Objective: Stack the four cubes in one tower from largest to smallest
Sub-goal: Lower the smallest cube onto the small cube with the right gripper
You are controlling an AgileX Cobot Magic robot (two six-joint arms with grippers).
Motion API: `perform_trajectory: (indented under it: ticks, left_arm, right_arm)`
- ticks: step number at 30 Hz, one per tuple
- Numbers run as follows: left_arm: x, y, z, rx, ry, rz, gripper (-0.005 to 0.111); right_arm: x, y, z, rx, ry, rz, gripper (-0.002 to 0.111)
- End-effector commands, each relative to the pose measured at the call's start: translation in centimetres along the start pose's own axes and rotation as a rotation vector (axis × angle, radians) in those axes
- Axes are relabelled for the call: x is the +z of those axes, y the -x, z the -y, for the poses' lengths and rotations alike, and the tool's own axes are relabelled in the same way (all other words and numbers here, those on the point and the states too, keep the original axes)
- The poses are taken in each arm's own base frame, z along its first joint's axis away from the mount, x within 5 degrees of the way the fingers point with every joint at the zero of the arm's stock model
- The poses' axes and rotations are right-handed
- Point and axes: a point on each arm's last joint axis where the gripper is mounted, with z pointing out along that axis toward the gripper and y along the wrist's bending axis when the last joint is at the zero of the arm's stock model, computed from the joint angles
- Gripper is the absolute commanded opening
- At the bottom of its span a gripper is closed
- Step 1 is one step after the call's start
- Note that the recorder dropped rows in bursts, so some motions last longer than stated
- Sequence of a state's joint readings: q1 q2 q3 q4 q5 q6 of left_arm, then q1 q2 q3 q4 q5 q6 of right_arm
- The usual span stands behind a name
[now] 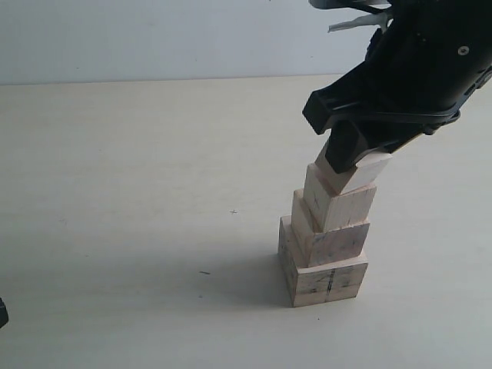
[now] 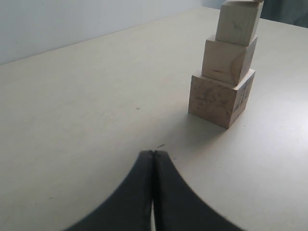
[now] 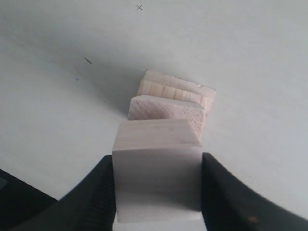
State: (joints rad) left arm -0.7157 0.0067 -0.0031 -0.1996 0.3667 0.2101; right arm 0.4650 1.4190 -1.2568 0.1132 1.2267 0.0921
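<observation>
The tower stands right of centre on the table. Its base is the largest cube [image 1: 327, 278], with a dark seam; the second cube [image 1: 332, 240] and third cube [image 1: 340, 203] sit stepped on it. The smallest cube [image 1: 358, 174] is tilted at the top, touching or just above the third cube. My right gripper [image 1: 347, 157] is shut on it from above. In the right wrist view the smallest cube [image 3: 157, 168] fills the gap between the black fingers [image 3: 98, 192], with the stack [image 3: 168, 109] below. My left gripper [image 2: 153, 155] is shut and empty, high over the table, well short of the tower [image 2: 222, 96].
The pale table [image 1: 138, 192] carries a small cross mark [image 1: 234, 211] and a short dark fleck [image 1: 204, 272] left of the tower. A dark part of the left arm [image 1: 2, 314] shows at the lower left edge. A light wall runs behind.
</observation>
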Motion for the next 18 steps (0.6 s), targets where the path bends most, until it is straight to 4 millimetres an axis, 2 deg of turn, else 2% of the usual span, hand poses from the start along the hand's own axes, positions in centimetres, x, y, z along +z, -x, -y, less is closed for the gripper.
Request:
perform_trajectory:
  ticks: [1, 12, 18]
  left_arm:
    - [-0.01, -0.02, -0.02, 0.003, 0.003, 0.009, 0.0]
    - [-0.01, -0.02, -0.02, 0.003, 0.003, 0.009, 0.0]
    - [-0.01, -0.02, -0.02, 0.003, 0.003, 0.009, 0.0]
  right_arm:
    - [-0.17, 0.22, -0.13, 0.003, 0.01, 0.012, 0.047]
    - [-0.17, 0.22, -0.14, 0.003, 0.011, 0.012, 0.06]
    - [-0.17, 0.21, -0.23, 0.007, 0.022, 0.011, 0.06]
